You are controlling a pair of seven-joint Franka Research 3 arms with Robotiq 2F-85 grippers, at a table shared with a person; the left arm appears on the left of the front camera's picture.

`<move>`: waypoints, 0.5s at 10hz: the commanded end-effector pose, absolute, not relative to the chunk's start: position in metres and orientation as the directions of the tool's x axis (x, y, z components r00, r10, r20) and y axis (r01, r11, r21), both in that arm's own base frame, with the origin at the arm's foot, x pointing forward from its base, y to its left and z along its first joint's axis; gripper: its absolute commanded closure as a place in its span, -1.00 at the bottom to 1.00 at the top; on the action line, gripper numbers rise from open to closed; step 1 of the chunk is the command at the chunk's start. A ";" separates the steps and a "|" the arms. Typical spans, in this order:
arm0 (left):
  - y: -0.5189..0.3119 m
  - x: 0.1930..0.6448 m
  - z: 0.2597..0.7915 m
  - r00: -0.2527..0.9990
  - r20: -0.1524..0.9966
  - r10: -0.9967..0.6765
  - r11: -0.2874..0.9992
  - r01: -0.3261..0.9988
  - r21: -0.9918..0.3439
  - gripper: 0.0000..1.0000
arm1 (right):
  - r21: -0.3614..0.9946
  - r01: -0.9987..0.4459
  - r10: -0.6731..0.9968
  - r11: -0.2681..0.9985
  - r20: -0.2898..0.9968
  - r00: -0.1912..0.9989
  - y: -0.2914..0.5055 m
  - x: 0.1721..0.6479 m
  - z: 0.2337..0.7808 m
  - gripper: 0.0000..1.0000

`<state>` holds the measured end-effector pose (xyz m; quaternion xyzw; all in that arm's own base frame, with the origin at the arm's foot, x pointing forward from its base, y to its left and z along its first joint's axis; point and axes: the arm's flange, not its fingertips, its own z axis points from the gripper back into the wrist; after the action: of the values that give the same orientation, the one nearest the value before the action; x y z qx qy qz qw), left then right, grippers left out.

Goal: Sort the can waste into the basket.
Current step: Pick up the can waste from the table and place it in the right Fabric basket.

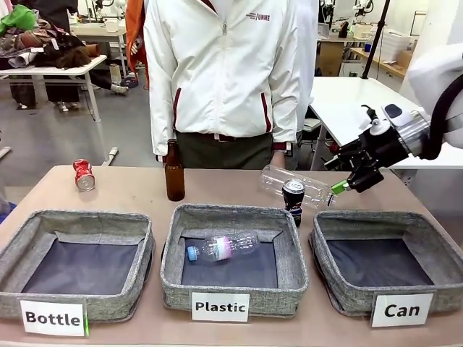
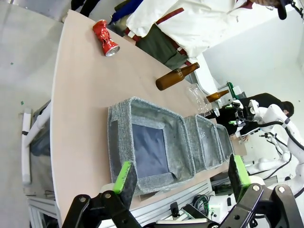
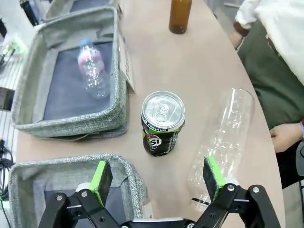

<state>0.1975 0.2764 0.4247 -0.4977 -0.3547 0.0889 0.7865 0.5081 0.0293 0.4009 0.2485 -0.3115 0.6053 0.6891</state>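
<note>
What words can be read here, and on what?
"Bottle": white label on the left grey fabric basket.
"Plastic": white label on the middle grey basket.
"Can": white label on the right grey basket.
Print on the dark blue-black metal can and the white jacket's chest logo: too blurred.

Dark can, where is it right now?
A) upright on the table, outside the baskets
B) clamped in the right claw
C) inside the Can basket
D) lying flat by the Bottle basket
A: the dark can stands upright on the table, outside the Can basket, and the right claw is open with its pads clear of it.
</note>
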 end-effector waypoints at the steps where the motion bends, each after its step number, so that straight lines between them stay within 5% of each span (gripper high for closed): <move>1: 0.277 0.198 0.426 0.719 0.490 0.493 0.488 0.238 -0.840 -1.00 | -0.022 -0.991 0.701 0.128 0.710 0.075 0.040 0.513 0.390 -1.00; 5: 0.277 0.198 0.426 0.719 0.490 0.493 0.488 0.238 -0.840 -1.00 | -0.058 -0.985 0.680 0.165 0.729 0.071 0.055 0.531 0.360 -1.00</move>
<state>0.1974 0.2763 0.4247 -0.4980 -0.3546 0.0887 0.7864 0.5193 0.0447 0.3681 0.2490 -0.2981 0.6029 0.6969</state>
